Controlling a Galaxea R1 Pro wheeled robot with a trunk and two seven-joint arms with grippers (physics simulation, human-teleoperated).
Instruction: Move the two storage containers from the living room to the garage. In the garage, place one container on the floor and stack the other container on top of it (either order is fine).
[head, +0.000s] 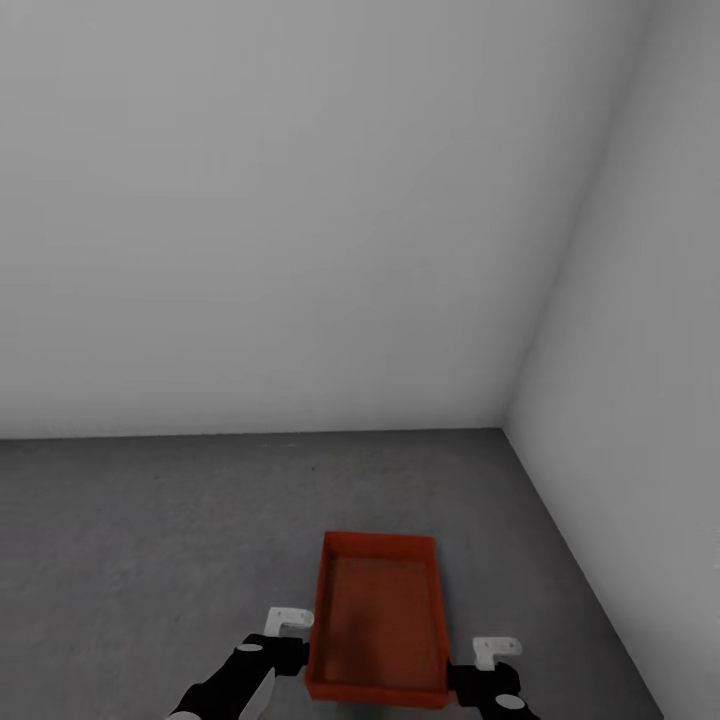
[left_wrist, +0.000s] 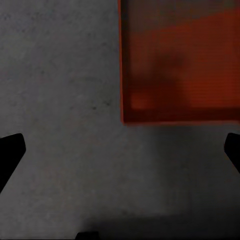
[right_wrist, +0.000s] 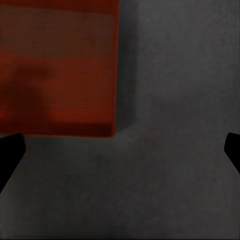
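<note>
Head view took in a bare corner of the garage: two plain white walls (head: 300, 200) met at the right, and the dark grey concrete floor (head: 150, 520) ran up to them. One orange-red storage container (head: 378, 618) sat on that floor, close in front of the robot, long side running away from it, open top up and nothing inside. Whether it was one bin or two nested I could not tell from where I stood.

The left gripper (head: 288, 622) hung just beside the container's left wall, near its nearer end, and the right gripper (head: 497, 650) just off the near right corner. Neither one had hold of the bin; each stood a little clear of it.

From the left wrist camera, the left gripper's (left_wrist: 120, 150) two dark fingertips (left_wrist: 11, 150) sat far apart at the picture's edges, spread wide with only bare concrete between them, and the container (left_wrist: 180, 65) lay beyond, its corner over the floor (left_wrist: 60, 75).

The right wrist camera told the same: the right gripper (right_wrist: 120, 150) was spread wide, fingertips (right_wrist: 10, 150) at the edges, nothing gripped, the container (right_wrist: 57, 65) ahead of them on the floor (right_wrist: 180, 100), with a faint shadow along its edge.
</note>
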